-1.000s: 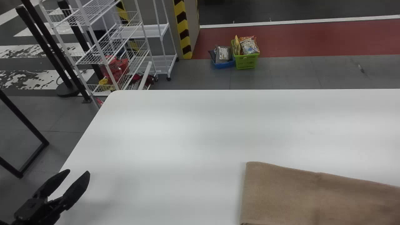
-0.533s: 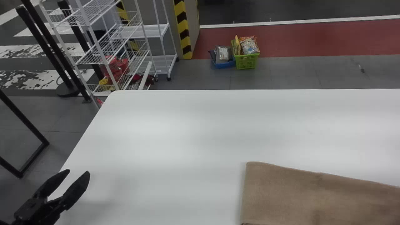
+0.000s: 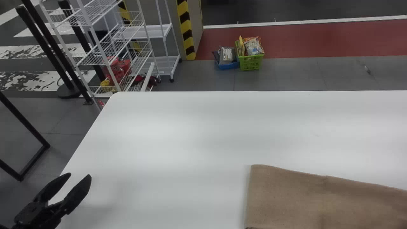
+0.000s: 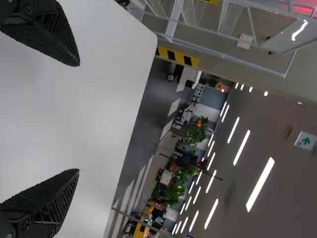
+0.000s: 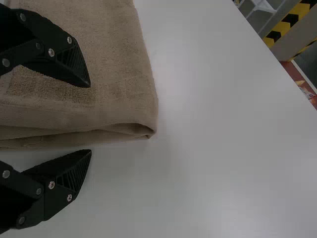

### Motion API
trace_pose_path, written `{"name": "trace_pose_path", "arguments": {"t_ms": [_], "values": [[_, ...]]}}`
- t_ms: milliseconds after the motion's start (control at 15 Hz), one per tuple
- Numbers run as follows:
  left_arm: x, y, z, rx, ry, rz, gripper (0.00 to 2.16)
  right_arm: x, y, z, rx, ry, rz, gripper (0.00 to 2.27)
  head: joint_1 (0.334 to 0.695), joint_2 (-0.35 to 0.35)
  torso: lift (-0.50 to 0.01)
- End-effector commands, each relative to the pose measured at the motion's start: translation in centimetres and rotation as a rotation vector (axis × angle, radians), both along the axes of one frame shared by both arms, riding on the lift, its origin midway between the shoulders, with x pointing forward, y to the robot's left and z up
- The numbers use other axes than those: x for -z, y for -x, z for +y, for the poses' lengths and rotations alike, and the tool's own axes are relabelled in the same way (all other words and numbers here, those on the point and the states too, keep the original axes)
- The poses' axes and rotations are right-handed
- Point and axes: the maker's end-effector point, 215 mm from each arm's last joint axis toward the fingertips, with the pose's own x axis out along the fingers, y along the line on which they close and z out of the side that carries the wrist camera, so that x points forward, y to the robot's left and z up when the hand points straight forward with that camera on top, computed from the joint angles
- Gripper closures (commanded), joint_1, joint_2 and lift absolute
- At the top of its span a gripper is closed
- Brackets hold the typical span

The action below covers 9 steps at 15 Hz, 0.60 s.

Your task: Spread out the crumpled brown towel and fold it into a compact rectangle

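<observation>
- My right gripper point(image 5: 90, 118) was spread beside the folded towel point(image 5: 121, 64), likely to pinch its layered edge.
- My left gripper point(image 3: 79, 175), also spread, hung well apart, presumably leaving room.

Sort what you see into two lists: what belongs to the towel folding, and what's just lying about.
For the job:
brown towel, on the table
white table
left claw
right claw, by the towel's edge

Just lying about:
green basket and blue basket, on the floor
white shelving
</observation>
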Motion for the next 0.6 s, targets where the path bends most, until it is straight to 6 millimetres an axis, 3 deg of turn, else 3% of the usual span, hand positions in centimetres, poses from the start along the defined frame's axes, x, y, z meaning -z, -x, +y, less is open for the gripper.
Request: {"name": "trace_pose_path", "arguments": {"t_ms": [0, 67, 200, 333, 400, 533], "values": [[-0.07, -0.02, 0.03, 0.001, -0.002, 0.000, 0.04, 0.40, 0.08, 0.18, -0.002, -0.004, 0.011, 0.47, 0.695, 0.189, -0.127], [-0.07, -0.02, 0.03, 0.001, -0.002, 0.000, 0.04, 0.37, -0.03, 0.37, -0.006, -0.004, 0.010, 0.48, 0.695, 0.191, -0.127], [-0.10, 0.02, 0.04, 0.002, -0.002, -0.001, 0.04, 0.27, -0.22, 0.60, -0.011, -0.006, 0.007, 0.70, 0.695, 0.194, -0.127], [-0.11, 0.03, 0.01, 0.004, -0.002, -0.002, 0.04, 0.20, -0.38, 0.79, -0.014, -0.008, 0.004, 0.71, 0.695, 0.197, -0.127], [-0.14, 0.03, 0.01, 0.004, -0.001, -0.003, 0.04, 0.20, -0.38, 0.79, -0.014, -0.008, 0.004, 0.92, 0.695, 0.199, -0.127], [-0.14, 0.03, 0.01, 0.004, -0.001, -0.003, 0.04, 0.41, -0.37, 1.00, -0.016, -0.016, 0.008, 1.00, 0.695, 0.201, -0.127]]}}
